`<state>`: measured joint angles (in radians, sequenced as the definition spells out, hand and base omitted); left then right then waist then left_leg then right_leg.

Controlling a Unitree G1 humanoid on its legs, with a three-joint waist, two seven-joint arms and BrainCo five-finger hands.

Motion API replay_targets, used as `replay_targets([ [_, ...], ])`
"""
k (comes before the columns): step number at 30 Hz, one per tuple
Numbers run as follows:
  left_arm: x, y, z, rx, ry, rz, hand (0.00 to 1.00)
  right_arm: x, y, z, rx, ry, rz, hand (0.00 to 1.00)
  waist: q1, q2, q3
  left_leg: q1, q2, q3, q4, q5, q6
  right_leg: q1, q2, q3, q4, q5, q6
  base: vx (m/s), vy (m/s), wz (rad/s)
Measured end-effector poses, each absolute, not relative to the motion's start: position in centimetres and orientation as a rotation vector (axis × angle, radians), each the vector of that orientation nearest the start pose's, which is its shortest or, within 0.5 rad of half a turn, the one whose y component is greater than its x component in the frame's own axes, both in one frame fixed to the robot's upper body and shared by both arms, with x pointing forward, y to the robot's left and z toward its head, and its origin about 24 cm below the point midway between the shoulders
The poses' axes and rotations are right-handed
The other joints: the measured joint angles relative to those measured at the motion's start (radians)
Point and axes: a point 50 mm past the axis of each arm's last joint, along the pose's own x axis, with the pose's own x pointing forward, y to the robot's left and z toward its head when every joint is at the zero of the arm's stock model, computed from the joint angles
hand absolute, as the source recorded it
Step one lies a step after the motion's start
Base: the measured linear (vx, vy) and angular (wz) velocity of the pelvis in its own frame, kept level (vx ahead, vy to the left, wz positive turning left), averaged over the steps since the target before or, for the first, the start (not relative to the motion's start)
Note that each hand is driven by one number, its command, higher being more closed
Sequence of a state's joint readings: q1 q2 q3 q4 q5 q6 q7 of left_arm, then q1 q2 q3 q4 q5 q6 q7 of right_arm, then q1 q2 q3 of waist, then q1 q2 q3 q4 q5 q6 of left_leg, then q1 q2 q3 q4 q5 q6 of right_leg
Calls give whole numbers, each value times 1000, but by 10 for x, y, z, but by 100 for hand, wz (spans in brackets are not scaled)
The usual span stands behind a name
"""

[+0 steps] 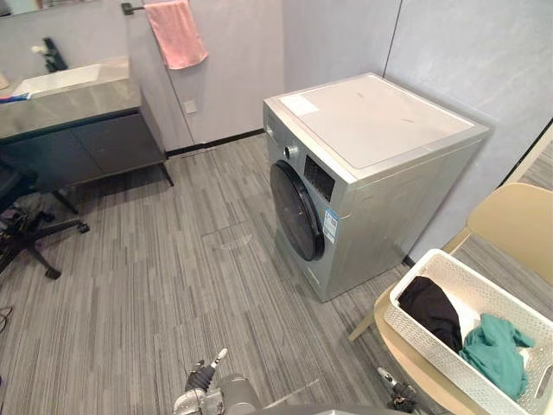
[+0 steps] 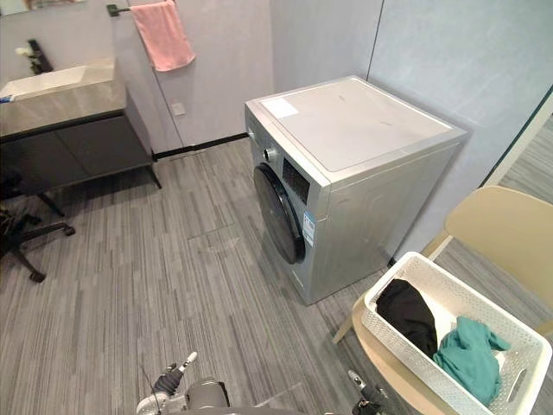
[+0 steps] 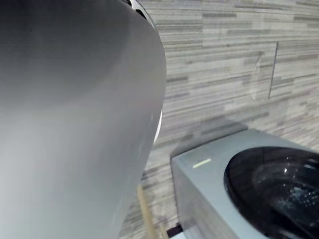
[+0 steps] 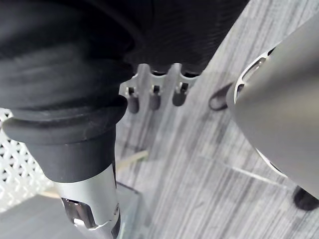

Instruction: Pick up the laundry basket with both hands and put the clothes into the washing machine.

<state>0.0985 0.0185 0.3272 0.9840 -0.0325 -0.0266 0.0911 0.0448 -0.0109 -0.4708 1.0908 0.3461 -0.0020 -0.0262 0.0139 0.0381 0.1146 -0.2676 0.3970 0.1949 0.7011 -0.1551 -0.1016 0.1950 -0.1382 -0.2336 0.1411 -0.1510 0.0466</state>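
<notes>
Left eye view, laundry basket point(image 1: 413, 335) on chair point(image 1: 517, 218), right robot hand point(image 1: 396, 391) nearby, apart

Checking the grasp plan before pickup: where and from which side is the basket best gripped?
The rims of its two short ends: the basket is long, and its right end shows a handle slot. It sits open-topped on a chair, so coming from above onto both ends looks best.
</notes>
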Motion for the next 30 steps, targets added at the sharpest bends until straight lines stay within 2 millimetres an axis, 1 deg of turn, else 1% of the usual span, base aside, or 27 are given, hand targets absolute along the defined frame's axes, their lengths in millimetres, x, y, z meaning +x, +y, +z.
replay_targets([
  [1, 89, 213, -158, -114, 1056, 466, 0, 84, -207, -165, 532, 1042, -662, 0, -3, 1, 1, 24, 18, -1, -208, 27, 18, 12, -17, 3, -11, 1, 27, 276, 424, -37],
  [2, 83, 215, -159, -123, 1074, 491, 0, 82, -207, -166, 529, 1046, -665, 0, -4, 4, 1, 41, 22, -3, -341, 72, 65, 18, -29, 5, -14, -13, 63, 351, 571, -29],
  [3, 74, 213, -162, -135, 1109, 514, 0, 79, -213, -165, 515, 1043, -674, 0, -5, 32, 1, 49, 22, -31, -465, 149, 85, 38, -36, 6, -12, -42, 142, 351, 585, -3],
  [4, 68, 217, -164, -137, 1138, 535, 0, 70, -210, -168, 517, 1081, -678, 0, -11, 11, 7, 47, -20, -54, -449, 223, -60, 51, -71, 15, -2, -64, 160, 248, 391, 26],
  [5, 67, 225, -162, -117, 1138, 547, 0, 68, -202, -170, 527, 1103, -657, 0, -22, -20, 6, 41, -52, -57, -450, 216, -57, 48, -80, 20, 3, -75, 151, 259, 276, 48],
  [6, 65, 235, -160, -90, 1138, 561, 0, 69, -196, -171, 528, 1122, -634, 0, -28, -52, 8, 38, -77, -69, -458, 210, -64, 32, -68, 17, 5, -65, 134, 241, 186, 32],
  [7, 62, 238, -161, -84, 1152, 566, 0, 72, -194, -171, 515, 1128, -613, 0, -23, -59, 8, 42, -94, -69, -438, 200, -65, 36, -75, 13, 4, -24, 118, 298, 246, 18],
  [8, 55, 239, -162, -84, 1171, 571, 0, 73, -193, -171, 504, 1130, -599, 0, -24, -56, 15, 63, -103, -67, -414, 188, -59, 58, -88, 29, 11, 28, 152, 204, 192, -3],
  [10, 51, 237, -163, -85, 1180, 567, 0, 73, -194, -171, 497, 1132, -596, 0, -23, -55, 17, 96, -121, -59, -364, 151, -46, 69, -116, 50, 62, 55, 165, 176, 208, -9],
  [11, 49, 233, -164, -92, 1187, 560, 0, 73, -197, -171, 495, 1128, -603, 0, -23, -45, 14, 89, -123, -66, -311, 101, -45, 73, -129, 55, 74, 69, 185, 152, 222, -16],
  [12, 49, 230, -165, -96, 1190, 551, 0, 73, -199, -170, 491, 1127, -606, 0, -24, -46, 15, 87, -125, -71, -288, 71, -44, 79, -133, 57, 76, 75, 195, 59, 193, -11],
  [13, 50, 225, -166, -94, 1201, 524, 0, 72, -201, -170, 497, 1124, -621, 0, -25, -31, 18, 75, -139, -70, -251, 33, -30, 73, -153, 69, 103, 77, 198, 24, 258, -5],
  [14, 52, 223, -167, -88, 1202, 506, 0, 71, -207, -169, 488, 1120, -633, 0, -26, -28, 18, 72, -161, -59, -240, 4, -13, 26, -184, 92, 177, 83, 202, -12, 280, -5],
  [16, 53, 221, -167, -68, 1204, 479, 0, 76, -211, -167, 476, 1090, -635, 0, -30, -21, 19, 74, -187, -51, -252, -3, -7, -55, -210, 131, 304, 125, 142, 31, 277, -18],
  [17, 41, 223, -167, 23, 1247, 404, 0, 124, -187, -153, 331, 983, -370, 0, -26, -55, 28, 184, -211, -10, -446, 29, 25, -296, -73, 69, 512, 2, 34, 102, 185, -41],
  [18, 41, 223, -167, 23, 1247, 408, 0, 124, -188, -153, 320, 984, -365, 0, -24, -61, 25, 194, -225, -7, -452, 40, 21, -278, -72, 47, 468, -14, 15, 116, 130, -50],
  [20, 41, 217, -169, 7, 1249, 399, 0, 133, -186, -150, 306, 962, -341, 0, -26, -33, 31, 207, -227, -6, -483, 64, 13, -275, -66, 46, 461, -13, 13, 62, -34, -20],
  [21, 44, 214, -169, 3, 1242, 392, 0, 139, -187, -146, 281, 942, -317, 0, -34, -30, 40, 233, -227, -8, -520, 86, 24, -289, -62, 44, 494, -8, 7, 52, -46, -16],
  [22, 48, 212, -169, -2, 1236, 387, 0, 145, -184, -143, 269, 922, -293, 0, -33, -16, 45, 246, -221, -10, -536, 95, 31, -304, -58, 41, 503, -41, 10, 44, -57, -15],
  [23, 52, 213, -168, 4, 1226, 383, 0, 152, -179, -137, 248, 882, -250, 0, -32, -14, 46, 249, -203, -10, -556, 112, 14, -296, -29, 45, 383, -77, 16, -20, -67, -3],
  [24, 56, 221, -166, 27, 1209, 390, 0, 168, -165, -124, 218, 802, -173, 0, -30, -56, 40, 236, -216, -15, -583, 124, -7, -271, -4, 63, 182, -16, 13, 6, -137, 41],
  [25, 62, 227, -164, 46, 1191, 391, 0, 183, -163, -111, 196, 719, -144, 0, -38, -55, 40, 241, -216, -61, -615, 138, -19, -243, 7, 17, 160, -7, 20, 54, -157, 62],
  [26, 63, 226, -163, 41, 1185, 393, 0, 191, -164, -103, 181, 675, -135, 0, -34, -48, 34, 254, -210, -86, -635, 155, -26, -227, 20, -1, 139, -4, 16, 140, -167, 71],
  [27, 63, 221, -163, 20, 1173, 401, 0, 209, -167, -87, 138, 590, -127, 0, -21, -46, 25, 271, -192, -101, -662, 177, -45, -205, 42, -17, 103, 7, 10, 161, -130, 32],
  [28, 58, 219, -164, 1, 1182, 415, 0, 230, -170, -71, 105, 504, -116, 0, 5, -37, 11, 275, -178, -103, -669, 178, -48, -189, 57, -28, 75, 15, 2, 142, -117, 17],
  [29, 55, 219, -165, -2, 1186, 418, 0, 239, -172, -62, 89, 465, -114, 0, 10, -35, 9, 275, -174, -103, -671, 179, -49, -181, 63, -32, 65, 16, 1, 108, -93, 10],
  [30, 49, 218, -166, -2, 1202, 421, 0, 256, -171, -47, 60, 395, -104, 0, 12, -35, 5, 277, -173, -105, -685, 189, -56, -179, 65, -39, 61, 16, 1, 113, -65, 11],
])
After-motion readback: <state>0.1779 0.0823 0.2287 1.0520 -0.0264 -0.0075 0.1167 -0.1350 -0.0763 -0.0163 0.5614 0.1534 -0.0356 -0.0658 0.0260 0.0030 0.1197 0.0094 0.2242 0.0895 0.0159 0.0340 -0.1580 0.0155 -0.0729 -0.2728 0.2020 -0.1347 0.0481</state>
